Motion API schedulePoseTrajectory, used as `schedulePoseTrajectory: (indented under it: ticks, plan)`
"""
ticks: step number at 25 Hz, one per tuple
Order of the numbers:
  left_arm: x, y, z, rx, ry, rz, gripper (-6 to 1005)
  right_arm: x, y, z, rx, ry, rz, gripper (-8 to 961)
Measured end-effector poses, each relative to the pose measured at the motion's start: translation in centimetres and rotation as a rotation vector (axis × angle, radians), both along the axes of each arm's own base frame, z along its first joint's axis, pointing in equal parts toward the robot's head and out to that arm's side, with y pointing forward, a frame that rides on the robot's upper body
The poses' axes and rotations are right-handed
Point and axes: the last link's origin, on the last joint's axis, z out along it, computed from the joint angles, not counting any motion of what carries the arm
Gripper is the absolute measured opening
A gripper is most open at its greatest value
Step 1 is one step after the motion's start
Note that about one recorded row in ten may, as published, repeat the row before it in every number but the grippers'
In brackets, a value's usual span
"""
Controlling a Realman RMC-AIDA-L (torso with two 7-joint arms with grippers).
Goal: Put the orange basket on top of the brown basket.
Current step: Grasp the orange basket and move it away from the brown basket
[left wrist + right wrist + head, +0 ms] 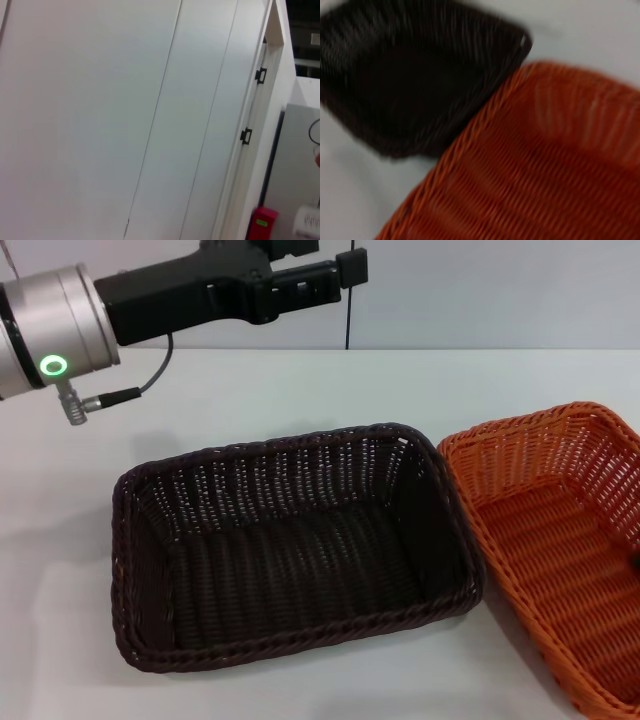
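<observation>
Wicker baskets, two, side by side on my white table.
Rectangular dark-brown woven basket sits centre; rectangular orange woven basket touches its right side. My left gripper hangs raised, arm horizontal; fingers open.

Head view overlooks both baskets; right wrist hovers close above them.

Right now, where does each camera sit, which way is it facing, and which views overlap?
Head view: looks forward and down at the brown basket and orange basket side by side on the white table; left gripper raised at the far side.
Left wrist view: faces white wall panels; no baskets, no arm.
Right wrist view: looks down over both baskets; no fingers visible.
Head and right wrist share both baskets.
</observation>
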Motion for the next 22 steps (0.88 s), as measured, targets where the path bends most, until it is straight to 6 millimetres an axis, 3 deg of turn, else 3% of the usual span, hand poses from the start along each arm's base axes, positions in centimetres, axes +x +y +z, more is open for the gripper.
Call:
schedulePoseTrajectory:
  ticks: [7,16,22]
  plan:
    - [0.6,0.5,-1.0,-0.032,-0.009,0.002,862,-1.2,-1.3,-4.3,-0.210,-0.098,0.048,573]
    - [1.0,0.8,-1.0,-0.027,-0.012,0.001,862,-3.1,-4.1,-7.7,-0.446,-0.080,0.094,573]
    - [1.3,1.2,-0.8,-0.012,-0.011,0.006,862,-5.4,-5.9,-10.1,-0.616,-0.040,0.163,569]
